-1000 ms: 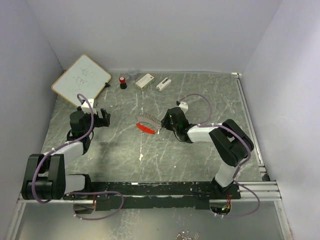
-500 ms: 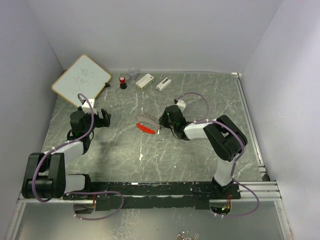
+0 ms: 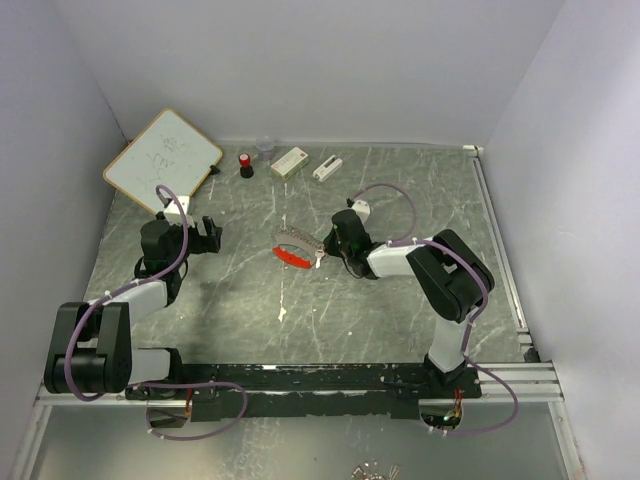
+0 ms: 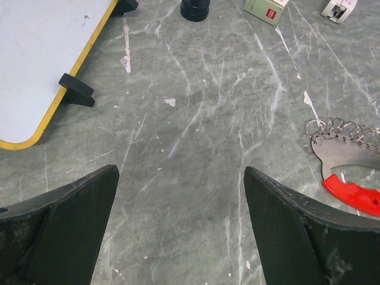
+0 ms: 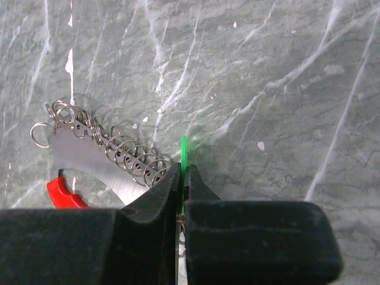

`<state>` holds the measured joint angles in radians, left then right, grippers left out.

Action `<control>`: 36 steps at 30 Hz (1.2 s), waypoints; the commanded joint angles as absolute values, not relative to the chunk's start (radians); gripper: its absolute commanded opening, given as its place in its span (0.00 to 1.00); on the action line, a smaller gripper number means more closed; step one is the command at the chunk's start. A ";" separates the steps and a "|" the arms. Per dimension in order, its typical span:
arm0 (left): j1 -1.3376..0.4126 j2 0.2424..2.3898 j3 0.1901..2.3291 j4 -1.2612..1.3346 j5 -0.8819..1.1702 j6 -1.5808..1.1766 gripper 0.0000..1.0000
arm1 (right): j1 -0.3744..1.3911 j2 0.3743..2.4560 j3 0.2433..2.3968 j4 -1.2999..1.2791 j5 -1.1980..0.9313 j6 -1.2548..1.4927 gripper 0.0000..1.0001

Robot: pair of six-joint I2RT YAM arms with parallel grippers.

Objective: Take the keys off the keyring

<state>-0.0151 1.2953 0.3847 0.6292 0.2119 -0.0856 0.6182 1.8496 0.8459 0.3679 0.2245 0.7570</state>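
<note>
The keyring [image 5: 89, 155] is a curved silvery metal strip carrying several small wire rings, lying mid-table [image 3: 297, 239]. A red grip is fixed at its near side [image 3: 292, 257]. The thin green key [image 5: 184, 148] stands on edge at the strip's right end, and my right gripper [image 5: 183, 172] is shut on it, hiding most of it. My left gripper [image 4: 181, 171] hangs open over bare table, well left of the keyring [image 4: 341, 138]. From above, the left gripper [image 3: 210, 235] and right gripper [image 3: 323, 252] flank the keyring.
A whiteboard [image 3: 163, 160] leans at the back left. Along the back wall stand a red-and-black little cylinder [image 3: 245, 165], a clear cup [image 3: 265, 148] and two white blocks [image 3: 289, 161] [image 3: 327, 168]. Side walls enclose the table.
My right gripper edged left to the keyring's right end and closed on the green key. The left arm has not moved.
</note>
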 commanded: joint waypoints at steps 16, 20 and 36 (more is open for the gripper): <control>-0.035 1.293 0.413 0.679 0.409 -0.053 0.98 | 0.620 1.572 1.091 0.146 -0.036 0.377 0.00; -0.065 1.272 0.417 0.695 0.482 -0.043 0.98 | 0.625 1.501 1.129 0.095 -0.098 0.342 0.00; -0.299 1.129 0.515 0.684 0.721 -0.095 0.98 | 0.679 1.320 1.217 0.019 -0.304 0.301 0.00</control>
